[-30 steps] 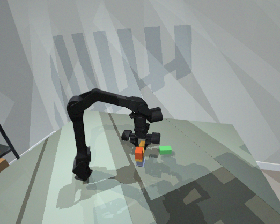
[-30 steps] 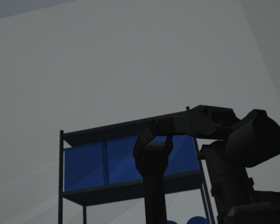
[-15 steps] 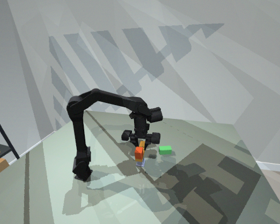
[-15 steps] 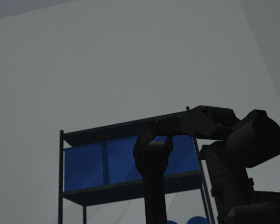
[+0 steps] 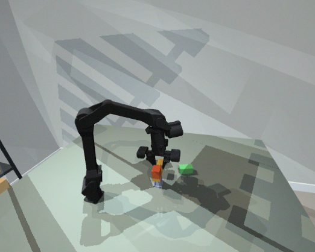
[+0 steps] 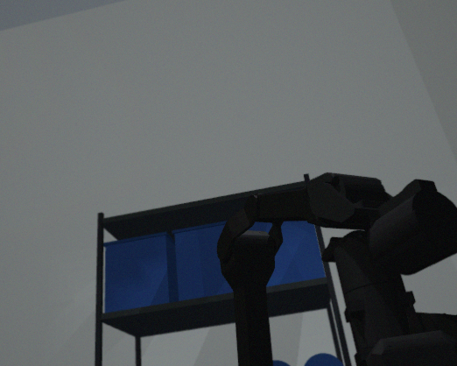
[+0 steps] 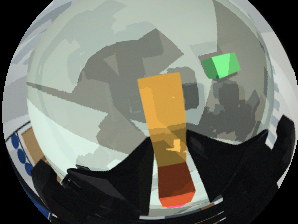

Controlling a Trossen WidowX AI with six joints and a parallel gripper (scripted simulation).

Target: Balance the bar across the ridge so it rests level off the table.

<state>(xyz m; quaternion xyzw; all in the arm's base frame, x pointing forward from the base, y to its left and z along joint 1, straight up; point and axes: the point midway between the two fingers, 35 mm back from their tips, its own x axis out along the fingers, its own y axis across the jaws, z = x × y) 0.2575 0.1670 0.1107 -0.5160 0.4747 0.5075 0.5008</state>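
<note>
on the shelf (image 6: 213,306) in the exterior view sit smooth blue bins (image 6: 138,271), contents not visible. near the middle of the glossy pale-green counter (image 5: 50,193), the black tool (image 5: 158,160) is clamped on the bar (image 5: 156,172), a flat-faced block, orange with a red near end, over the pale ridge (image 5: 157,182). just right lies a small green block (image 5: 186,169).

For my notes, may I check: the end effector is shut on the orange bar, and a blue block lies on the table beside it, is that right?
Nearly. The block is green, not blue, as the top view shows plainly. The rest stands: the end effector is shut on the orange bar, and the block lies on the table beside it.
</note>
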